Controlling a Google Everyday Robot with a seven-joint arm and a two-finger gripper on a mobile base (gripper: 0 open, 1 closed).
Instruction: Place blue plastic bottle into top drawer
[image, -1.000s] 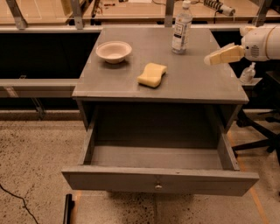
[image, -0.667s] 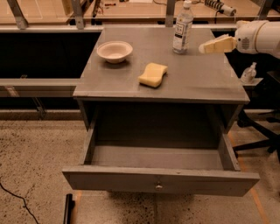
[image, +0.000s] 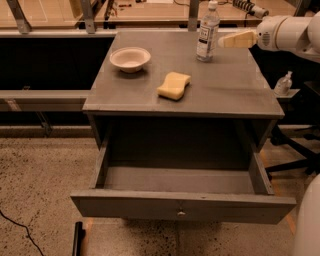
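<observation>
The blue plastic bottle (image: 207, 32), clear with a white cap and a white label, stands upright at the back right of the grey cabinet's top (image: 225, 85). My gripper (image: 223, 41) reaches in from the right at the bottle's mid height, its tan fingers (image: 239, 39) pointing left, the tips just right of the bottle and not touching it. The top drawer (image: 182, 207) is pulled wide open below, with nothing in it, its small metal knob at the centre of the front panel.
A white bowl (image: 130, 58) sits at the back left of the cabinet top and a yellow sponge (image: 174, 85) near the middle. A small pump-top bottle (image: 283, 83) stands on a ledge to the right. Chair legs (image: 295, 150) lie on the floor at right.
My gripper has moved to the left, from beside the cabinet's right edge to just right of the bottle. Nothing else has moved.
</observation>
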